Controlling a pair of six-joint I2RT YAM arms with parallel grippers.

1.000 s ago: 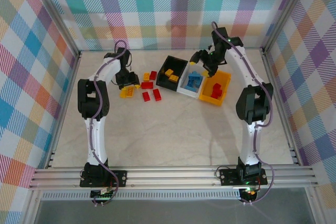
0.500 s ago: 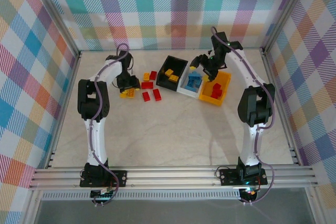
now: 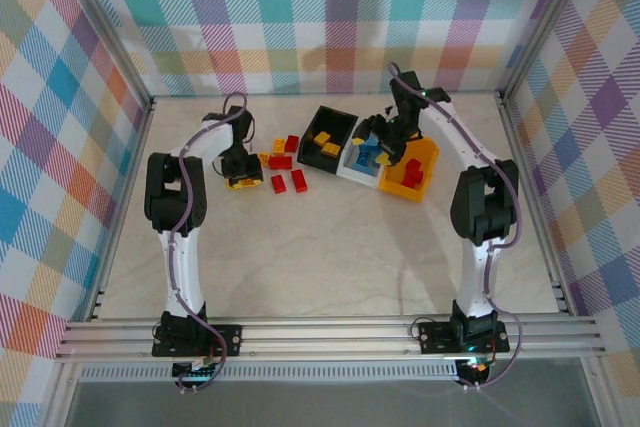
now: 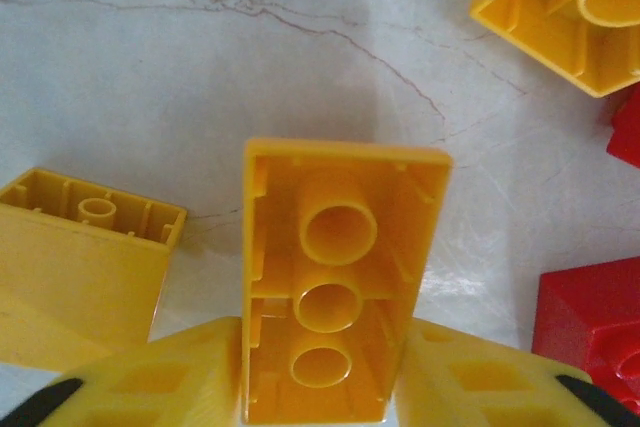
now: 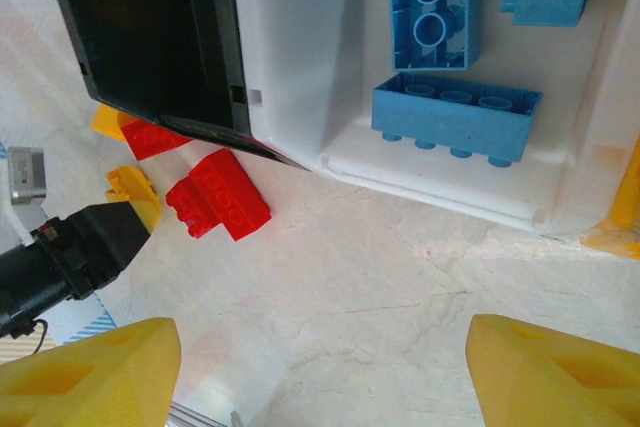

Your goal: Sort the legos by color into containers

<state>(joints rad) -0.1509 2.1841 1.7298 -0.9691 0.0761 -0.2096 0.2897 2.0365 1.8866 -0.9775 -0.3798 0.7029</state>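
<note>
- Pale marbled table (image 3: 330, 247), plaid walls (image 3: 300, 17) on three sides.
- Left arm (image 3: 190, 162) folded forward, elbow high, left gripper (image 3: 243, 175) pointing down at the loose pile on the left.
- Its fingers (image 4: 160, 377) press both long sides of a yellow brick (image 4: 340, 247). The brick is hollow side up, showing three round tubes.
- Right arm (image 3: 470, 157) arcs inward, right gripper (image 3: 388, 145) above the white bin (image 5: 300, 67), jaws wide with nothing between them.
- Bins: three in a row, glossy plastic. The black bin (image 3: 318, 117) holds two yellow pieces, the white one at least three blue bricks (image 5: 455, 117), and the orange bin (image 3: 400, 190) holds red.
- Loose: four red bricks (image 3: 298, 180), plus two other yellow bricks (image 4: 85, 257) near the gripped one.
</note>
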